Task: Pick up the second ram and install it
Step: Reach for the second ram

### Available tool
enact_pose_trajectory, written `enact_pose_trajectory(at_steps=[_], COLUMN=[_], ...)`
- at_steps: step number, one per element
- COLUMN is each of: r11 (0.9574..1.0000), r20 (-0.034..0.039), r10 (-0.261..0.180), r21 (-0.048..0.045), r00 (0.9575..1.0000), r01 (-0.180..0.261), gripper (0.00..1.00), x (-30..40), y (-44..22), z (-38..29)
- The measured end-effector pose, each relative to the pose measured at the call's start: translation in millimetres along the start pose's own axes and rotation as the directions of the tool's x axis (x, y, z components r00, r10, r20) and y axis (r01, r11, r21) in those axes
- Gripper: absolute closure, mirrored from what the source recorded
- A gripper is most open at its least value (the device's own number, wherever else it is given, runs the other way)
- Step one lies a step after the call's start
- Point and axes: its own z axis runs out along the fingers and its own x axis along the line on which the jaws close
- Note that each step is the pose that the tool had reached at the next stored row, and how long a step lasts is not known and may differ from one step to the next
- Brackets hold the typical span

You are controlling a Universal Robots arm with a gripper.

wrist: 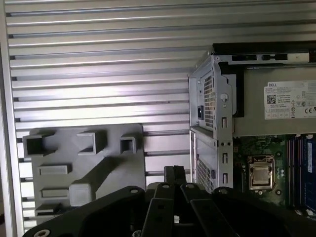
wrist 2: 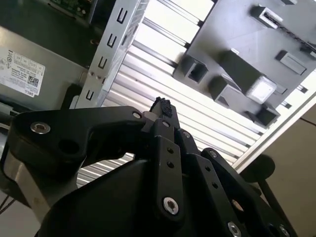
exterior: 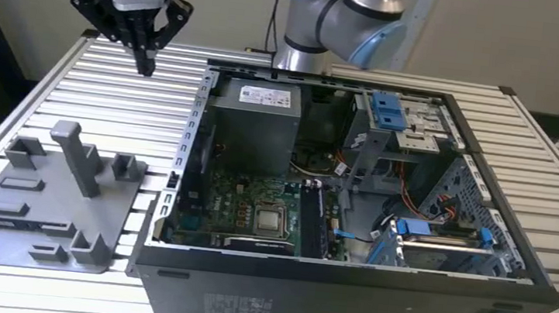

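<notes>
My gripper (exterior: 145,67) hangs high over the slatted table (exterior: 127,121), beyond the back left corner of the open computer case (exterior: 349,285) in the exterior view. Its black fingers (wrist: 174,174) meet at the tips, shut, with nothing between them; the second wrist view shows the same closed tips (wrist 2: 162,106). Inside the case, narrow dark memory boards (exterior: 310,220) stand in slots beside the square silver processor (exterior: 270,219). I cannot tell whether the second ram is among them. The grey parts fixture (exterior: 35,209) holds a thin dark memory board.
The grey fixture (wrist: 84,163) has upright posts and pockets, on the exterior view's left of the case. A grey power supply (exterior: 253,115) fills the case's back left. Blue clips (exterior: 389,109) and a drive cage (exterior: 447,244) stand on its right. The arm's base (exterior: 320,20) rises behind.
</notes>
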Motion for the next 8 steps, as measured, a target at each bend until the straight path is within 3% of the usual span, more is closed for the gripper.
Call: enact_pose_trajectory(at_steps=[8], r11=[1.0000], r20=[0.0000], r10=[0.000], r21=[0.0000], r00=[1.0000], r01=[0.000], gripper=[0.89], x=[25.5], y=[-1.7], z=[-0.6])
